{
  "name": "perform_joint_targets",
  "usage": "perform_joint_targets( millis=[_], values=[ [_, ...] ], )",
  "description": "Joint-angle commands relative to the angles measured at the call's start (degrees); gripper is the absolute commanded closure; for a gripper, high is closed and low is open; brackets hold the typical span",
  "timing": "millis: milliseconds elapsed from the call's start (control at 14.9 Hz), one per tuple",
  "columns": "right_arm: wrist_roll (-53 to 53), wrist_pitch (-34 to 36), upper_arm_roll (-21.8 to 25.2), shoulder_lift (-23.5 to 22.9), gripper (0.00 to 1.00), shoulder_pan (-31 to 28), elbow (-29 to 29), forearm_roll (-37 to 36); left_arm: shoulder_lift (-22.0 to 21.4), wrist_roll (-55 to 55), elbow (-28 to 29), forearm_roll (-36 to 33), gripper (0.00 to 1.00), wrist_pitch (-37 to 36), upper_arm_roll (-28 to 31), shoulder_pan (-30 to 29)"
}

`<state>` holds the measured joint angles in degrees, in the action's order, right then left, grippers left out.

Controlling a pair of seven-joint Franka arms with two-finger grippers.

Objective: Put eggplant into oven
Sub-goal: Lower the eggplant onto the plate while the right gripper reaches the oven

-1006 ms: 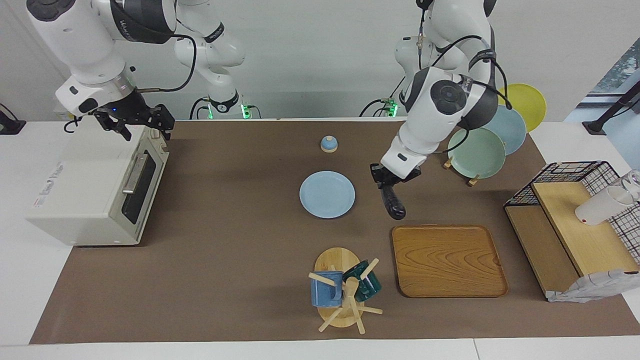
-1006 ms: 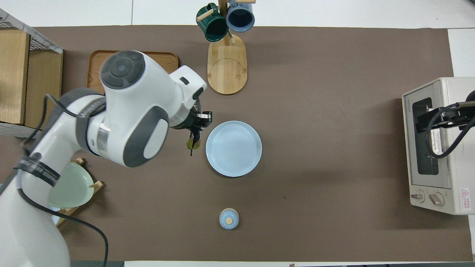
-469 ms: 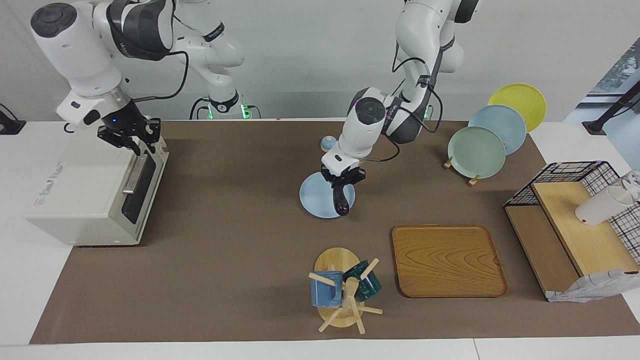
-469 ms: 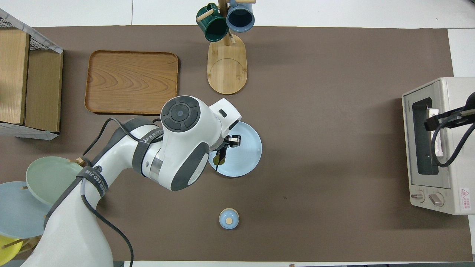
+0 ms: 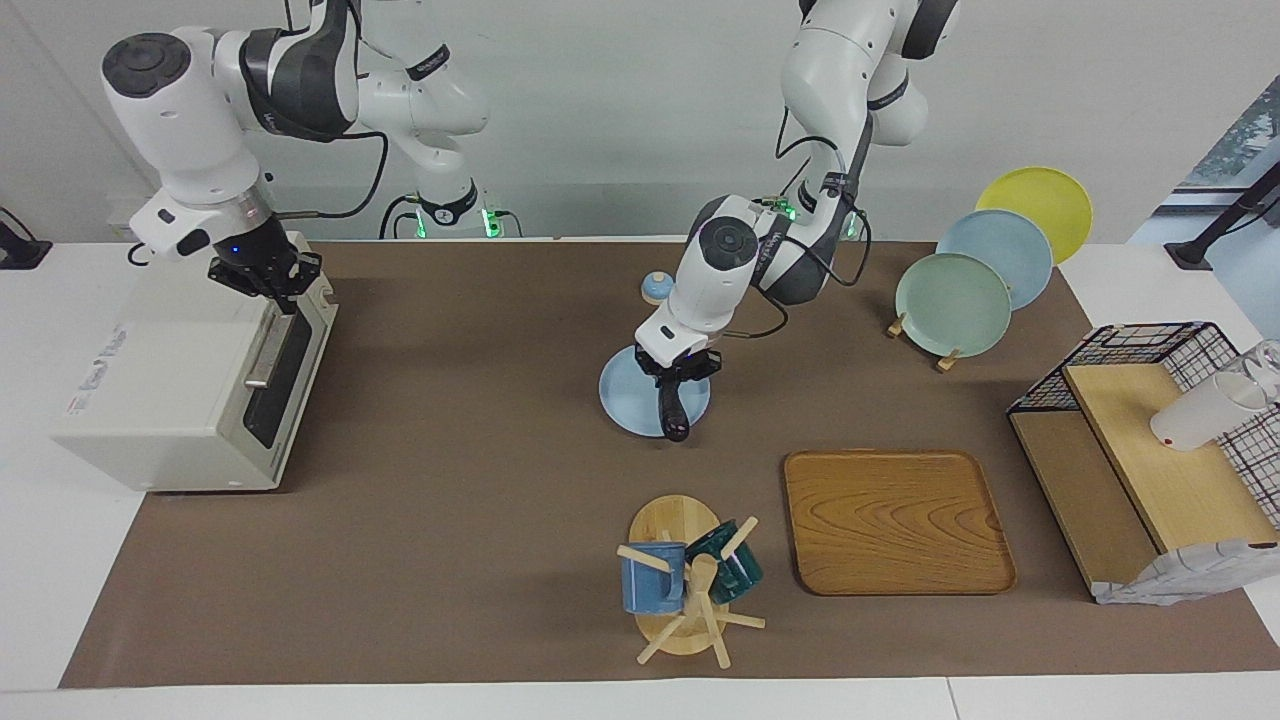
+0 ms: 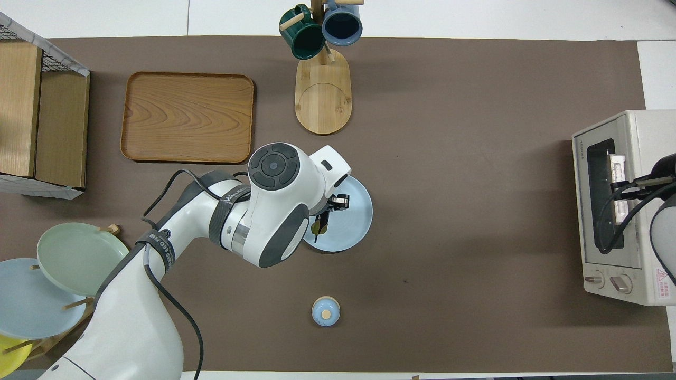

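The left tool (image 5: pixel 679 377) was clamped on the eggplant (image 5: pixel 672 410), which hung over the plate (image 5: pixel 622 392) mid-counter. The right tool (image 5: pixel 272 285), fingertips together and holding nothing, sat at the oven (image 5: pixel 180 400) door's top edge.

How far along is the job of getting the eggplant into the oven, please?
Done: the left gripper is shut on the eggplant, which hangs in the air over the blue plate. In hand: the right gripper, shut, sits at the top edge of the oven door by its handle; the door looks closed. Left: opening the door, carrying the eggplant across and placing it inside.
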<state>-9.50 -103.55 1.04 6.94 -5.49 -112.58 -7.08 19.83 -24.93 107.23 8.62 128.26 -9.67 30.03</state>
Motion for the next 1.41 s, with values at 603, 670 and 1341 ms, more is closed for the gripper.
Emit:
perform_joint_targets(
  millis=[603, 670, 1341],
  values=[
    [0.8, -6.0, -0.2, -1.0, 1.0, -3.3, -5.3, -3.5, -3.3, 0.3, -3.5, 1.0, 0.0, -7.8, 1.8, -3.3],
    [0.5, -6.1, -0.2, -1.3, 1.0, -3.4, -5.5, -3.6, -3.8, 0.4, -4.8, 0.9, 0.0, -9.6, 1.8, -4.8],
    [0.1, -9.4, -0.3, -1.6, 1.0, -3.6, -8.4, -3.6, -5.4, 6.0, -13.2, -4.2, 0.0, -18.4, 1.8, -22.4]
  ],
)
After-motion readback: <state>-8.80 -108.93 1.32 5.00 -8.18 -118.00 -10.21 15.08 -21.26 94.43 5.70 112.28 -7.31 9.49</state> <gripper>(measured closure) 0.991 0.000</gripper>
